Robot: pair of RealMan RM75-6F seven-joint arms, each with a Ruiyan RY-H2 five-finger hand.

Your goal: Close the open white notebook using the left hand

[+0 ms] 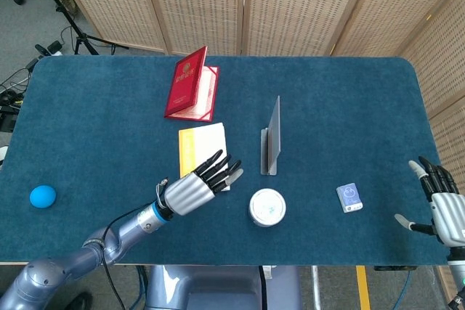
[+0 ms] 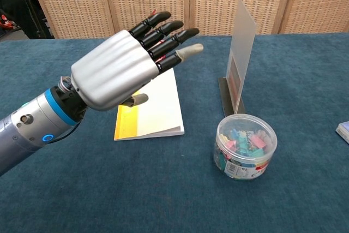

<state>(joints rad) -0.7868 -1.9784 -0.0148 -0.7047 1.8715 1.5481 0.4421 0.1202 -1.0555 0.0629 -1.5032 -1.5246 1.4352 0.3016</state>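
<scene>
The white notebook (image 1: 200, 144) (image 2: 155, 113) lies closed and flat on the blue table, its cover white with a yellow strip along the left edge. My left hand (image 1: 197, 186) (image 2: 128, 66) hovers over its near right corner with fingers stretched out and apart, holding nothing; in the chest view it covers the notebook's far part. My right hand (image 1: 443, 208) hovers at the table's near right edge, fingers spread, empty. The chest view does not show it.
A red booklet (image 1: 192, 90) stands half open behind the notebook. A clear sign stand (image 1: 272, 141) (image 2: 239, 58) is upright to the right. A round tub of clips (image 1: 267, 207) (image 2: 245, 146) sits near the front, a small blue card (image 1: 349, 197) further right, a blue ball (image 1: 42, 196) far left.
</scene>
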